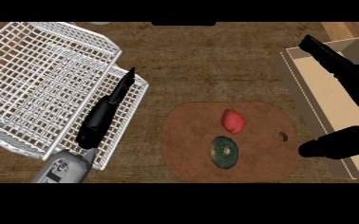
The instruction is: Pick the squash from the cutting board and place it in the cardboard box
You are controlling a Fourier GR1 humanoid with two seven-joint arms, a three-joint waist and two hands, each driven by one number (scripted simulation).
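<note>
The squash [224, 152] is dark green and round, and lies on the lower middle of the brown cutting board [189, 142]. The cardboard box [319, 97] shows at the right edge, its pale inside facing up. My right hand [329, 57] is open over the box and the board's right end, with fingers stretched at the top and the thumb [326, 147] lower down, right of the squash and apart from it. My left hand [98, 123] is open with straight fingers, over the wire basket at the left.
A red vegetable [232, 120] lies on the board just above the squash. A white wire basket [49, 76] fills the left side of the wooden counter [210, 61]. The board has a small hole [283, 136] near its right end.
</note>
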